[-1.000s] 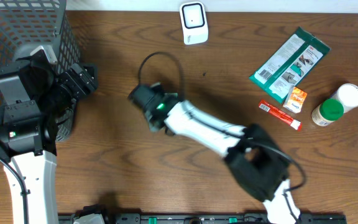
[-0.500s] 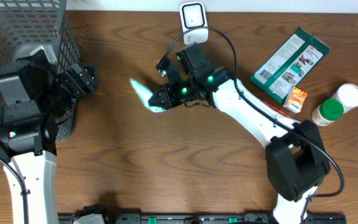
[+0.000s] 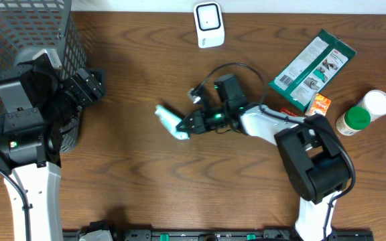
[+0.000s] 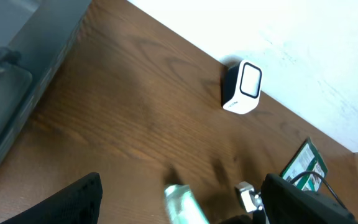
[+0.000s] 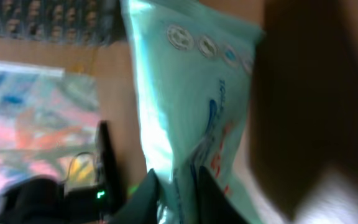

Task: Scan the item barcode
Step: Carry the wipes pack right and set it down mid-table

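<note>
Step in hand, as I read it: set the pouch [image 3: 171, 122] down on the worktop. To do it well I want a gentle release low down, the printed face kept flat and not creased, no swinging. I can't find a barcode in any view. The right wrist cam shows only pale teal film w/ small round marks and some red and blue print, all blurred. So I'd rotate it until the code shows before any scan.

Pouch sits low over the mid worktop [image 3: 133, 187], well short of the scanner, which stands at the far edge. It's right at the tip of the right pincer [image 3: 187, 124], on its left side, and its end runs down between the fingers [image 5: 149, 190]. Whether the jaws are clamped or slack, I can't tell.

Left pincer [image 3: 92, 86] is spread wide, holding nothing, over by the wire basket [image 3: 25, 27], well apart from the pouch.
</note>
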Tool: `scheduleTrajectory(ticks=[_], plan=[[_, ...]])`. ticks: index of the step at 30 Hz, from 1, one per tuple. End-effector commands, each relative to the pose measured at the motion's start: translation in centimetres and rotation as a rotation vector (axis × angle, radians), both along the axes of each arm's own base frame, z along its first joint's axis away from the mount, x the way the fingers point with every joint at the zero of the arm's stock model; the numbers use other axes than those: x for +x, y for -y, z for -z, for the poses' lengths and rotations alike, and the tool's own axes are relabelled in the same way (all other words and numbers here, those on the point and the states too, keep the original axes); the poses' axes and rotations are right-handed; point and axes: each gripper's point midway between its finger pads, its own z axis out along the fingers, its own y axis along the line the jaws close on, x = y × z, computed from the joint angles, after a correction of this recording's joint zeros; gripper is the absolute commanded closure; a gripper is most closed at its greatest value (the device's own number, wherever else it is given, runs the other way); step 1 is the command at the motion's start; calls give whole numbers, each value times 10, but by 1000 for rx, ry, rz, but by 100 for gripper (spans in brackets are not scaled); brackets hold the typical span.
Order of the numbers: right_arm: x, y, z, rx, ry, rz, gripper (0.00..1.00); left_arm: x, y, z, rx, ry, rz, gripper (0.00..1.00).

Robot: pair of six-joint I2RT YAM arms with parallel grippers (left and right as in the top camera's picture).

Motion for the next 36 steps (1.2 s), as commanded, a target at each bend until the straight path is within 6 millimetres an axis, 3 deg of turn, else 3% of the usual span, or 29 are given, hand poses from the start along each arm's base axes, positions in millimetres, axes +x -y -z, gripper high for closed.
scheduleTrajectory(ticks=[1, 4, 7, 12, 16, 21, 24, 28, 33, 36], plan=[[15, 30, 28, -104, -18, 117, 66, 1, 1, -3, 4, 11, 14, 17], [23, 49, 42, -170, -1, 170, 49, 1, 1, -3, 5, 11, 14, 17], [35, 64, 41, -180, 3, 214, 38, 1, 1, -3, 5, 11, 14, 17], [57, 91, 32, -164, 10, 291, 46, 1, 1, -3, 5, 11, 14, 17], [57, 109, 37, -182, -65, 342, 56, 1, 1, -3, 5, 11, 14, 17], [59, 118, 35, -164, -84, 357, 56, 1, 1, -3, 5, 11, 13, 17], [59, 126, 39, -185, -108, 377, 50, 1, 1, -3, 5, 11, 14, 17], [63, 153, 49, -262, -124, 444, 44, 1, 1, -3, 5, 11, 14, 17], [74, 176, 25, -254, -100, 502, 41, 1, 1, -3, 5, 11, 14, 17], [75, 173, -2, -244, -39, 486, 52, 1, 1, -3, 5, 11, 14, 17]])
